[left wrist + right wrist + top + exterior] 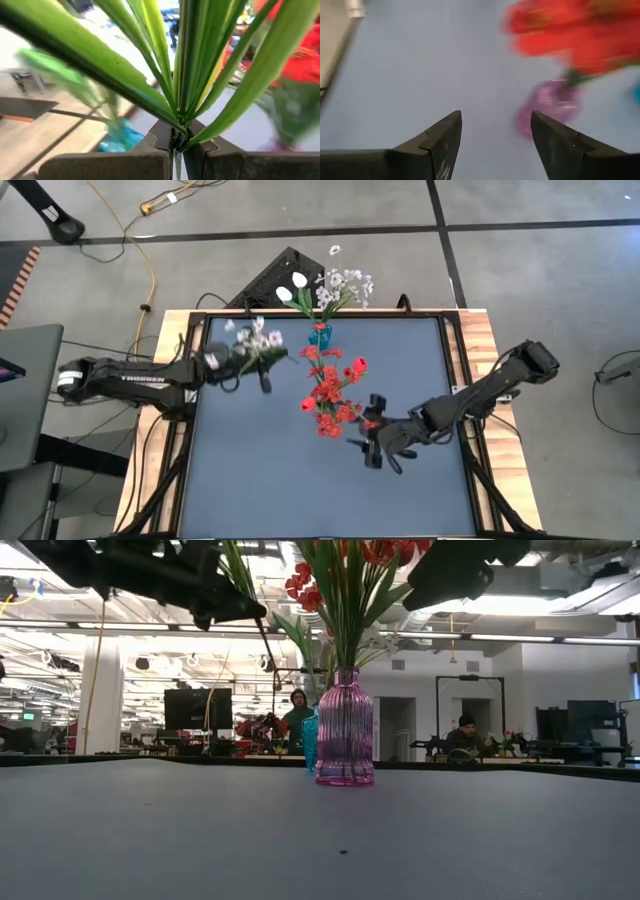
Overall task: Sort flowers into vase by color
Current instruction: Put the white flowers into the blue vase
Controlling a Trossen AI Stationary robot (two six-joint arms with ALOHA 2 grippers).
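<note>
A pink ribbed vase (345, 730) stands mid-table and holds the red flowers (330, 392). Behind it, at the far edge, a small blue vase (320, 334) holds white tulips and whitish sprays (328, 288). My left gripper (238, 362) is high above the table, left of the blue vase. It is shut on a whitish small-blossom spray (258, 338). My right gripper (378, 446) hovers open, just right of and nearer than the pink vase (551, 105), touching nothing. My left gripper pinches the spray between its two fingers at the green stem bundle (178, 131), just below where the long leaves fan out. The spray is lifted clear of the table. Its blossoms (262, 336) point upward, and a thin stem end (266, 645) hangs below the gripper.
Both vases stand close together near the table's far middle, and the red blooms spread wide over the pink one. The grey table top (260, 480) lies bare at the near side and left. People sit at desks in the room beyond (465, 735).
</note>
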